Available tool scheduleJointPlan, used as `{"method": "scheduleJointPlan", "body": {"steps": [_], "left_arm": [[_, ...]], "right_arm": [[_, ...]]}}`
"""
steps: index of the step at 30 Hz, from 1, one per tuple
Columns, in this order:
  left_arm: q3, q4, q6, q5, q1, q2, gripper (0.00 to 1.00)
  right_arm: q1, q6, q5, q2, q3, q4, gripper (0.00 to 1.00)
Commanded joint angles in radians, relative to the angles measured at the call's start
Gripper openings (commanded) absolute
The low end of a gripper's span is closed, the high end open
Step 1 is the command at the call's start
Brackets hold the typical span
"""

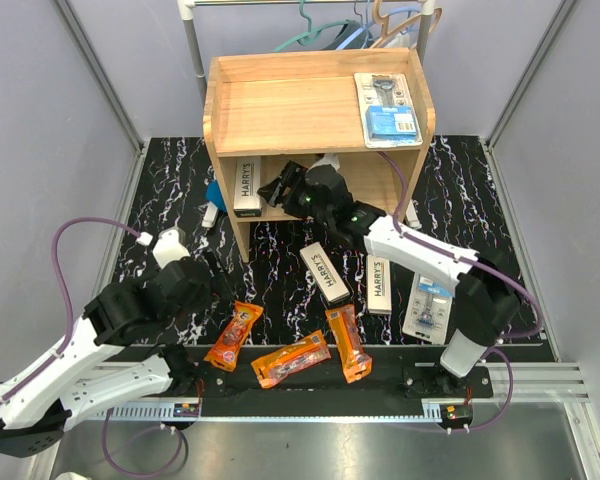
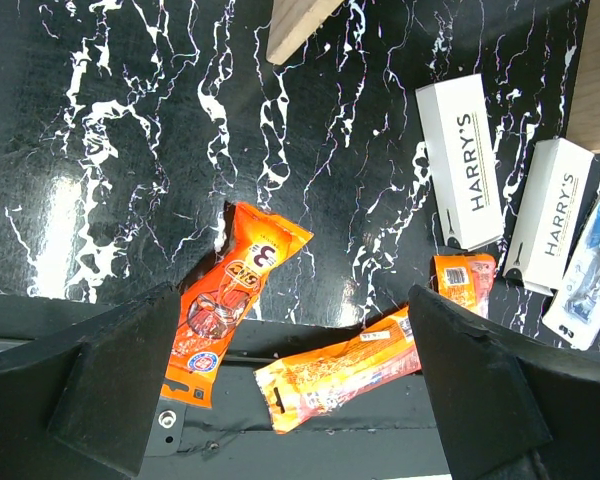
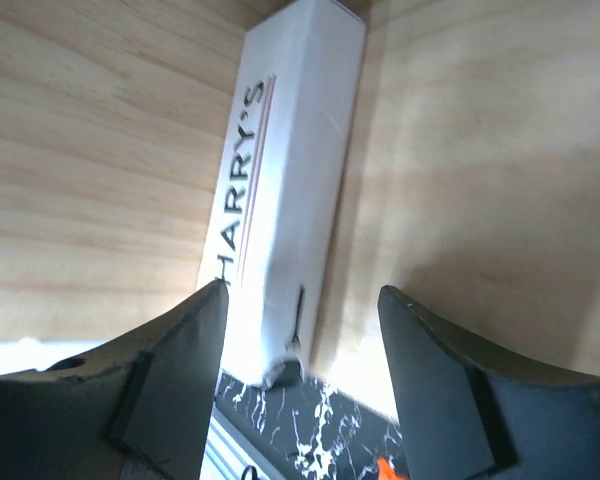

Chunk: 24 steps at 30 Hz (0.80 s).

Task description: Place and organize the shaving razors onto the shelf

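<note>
The wooden shelf (image 1: 280,100) stands at the back. One blue-card blister pack (image 1: 388,108) lies on its top tier. One HARRY'S box (image 1: 247,187) lies on the lower tier, also in the right wrist view (image 3: 290,170). My right gripper (image 1: 283,190) reaches into the lower tier, open and empty (image 3: 300,330), with the box's end just beyond its left finger. Two HARRY'S boxes (image 1: 325,272) (image 1: 378,285), a second blister pack (image 1: 429,307) and three orange packets (image 1: 234,336) (image 1: 291,359) (image 1: 348,343) lie on the table. My left gripper (image 1: 210,280) is open and empty (image 2: 290,340) above the left packet (image 2: 230,300).
A metal clothes rail with hangers (image 1: 360,30) stands behind the shelf. A blue and white object (image 1: 212,205) lies left of the shelf's leg. The arms' mounting rail (image 1: 310,395) runs along the near edge. Grey walls close in both sides.
</note>
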<state>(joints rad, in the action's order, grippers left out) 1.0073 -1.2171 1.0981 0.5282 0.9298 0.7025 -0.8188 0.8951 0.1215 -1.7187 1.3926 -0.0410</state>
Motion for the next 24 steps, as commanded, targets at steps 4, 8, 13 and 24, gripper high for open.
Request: {"method": "scheduleJointPlan", "body": {"steps": [4,8,13,24], "left_arm": [[-0.015,0.036,-0.026,-0.011,-0.002,-0.001,0.99],[-0.026,0.048,-0.046,-0.023,-0.002,-0.006,0.99],[-0.056,0.102,-0.072,-0.054,-0.002,-0.012,0.99],[-0.108,0.151,-0.079,-0.097,-0.002,-0.024,0.99]], "right_arm": [[-0.016,0.015,0.029,0.152,-0.148,0.058,0.72],[-0.049,-0.007,0.038,0.244,-0.207,0.082,0.72],[-0.117,-0.041,0.007,0.362,-0.285,0.127,0.72],[-0.23,0.021,0.101,0.542,-0.529,0.266,0.72]]}}
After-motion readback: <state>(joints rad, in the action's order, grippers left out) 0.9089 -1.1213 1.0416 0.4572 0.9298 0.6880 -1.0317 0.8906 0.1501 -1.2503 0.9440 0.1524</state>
